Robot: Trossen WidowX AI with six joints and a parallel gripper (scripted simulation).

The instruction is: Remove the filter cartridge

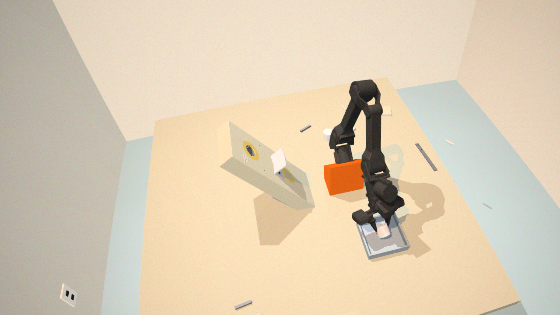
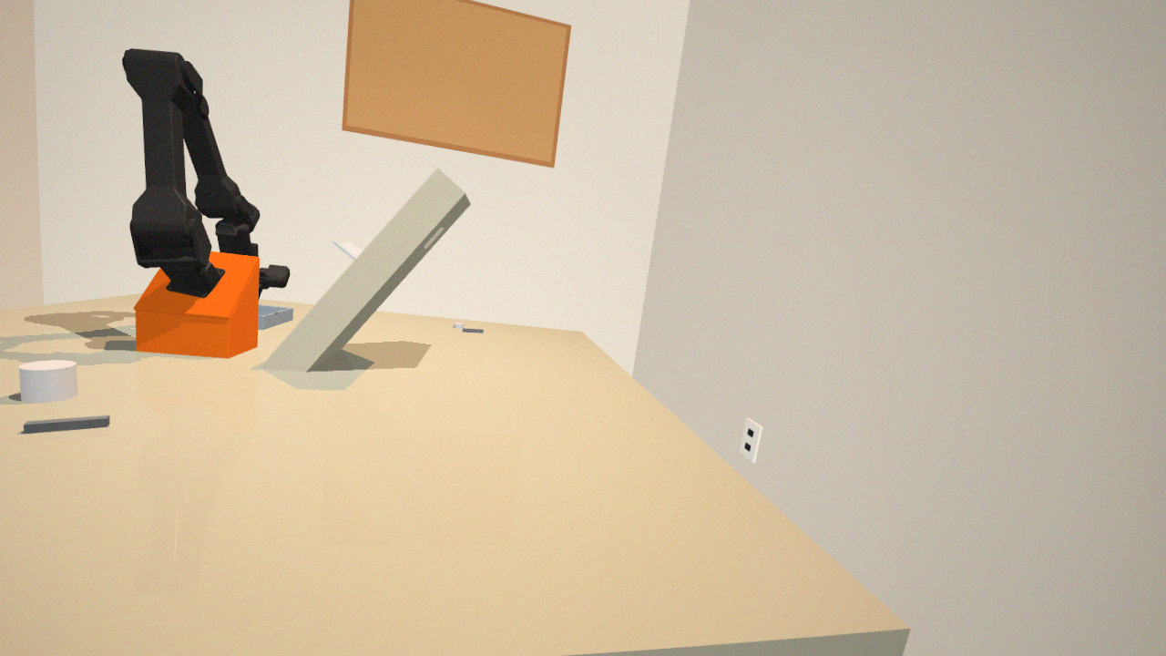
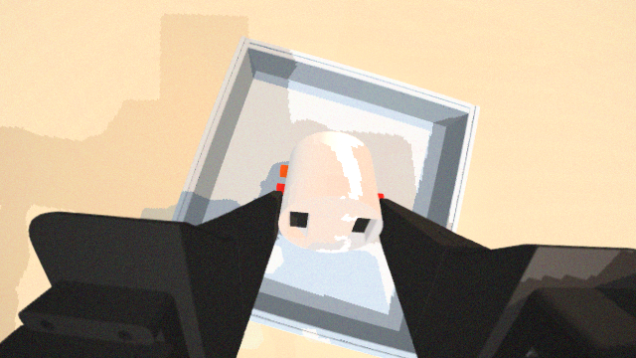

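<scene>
Beige tabletop surrounds the tray [image 3: 454, 164], and from the wrist view I have the cartridge [image 3: 332, 191] clamped between the fingers of my gripper [image 3: 329, 202], hanging over the tray's middle. Its long axis runs away from the gripper down toward the tray floor, slotted face toward the camera. I can't tell whether its far end touches the floor, so I judge the drop is straight down before I let go.

From high above the middle of the table's [image 1: 203, 250] near edge, we look down on the whole top. Our exterior view sits low, near the opposite far side, facing back across it. Our wrist view looks close down into the tray [image 3: 449, 164]. All share the tray; top and exterior share the leaning panel [image 1: 270, 172].
</scene>
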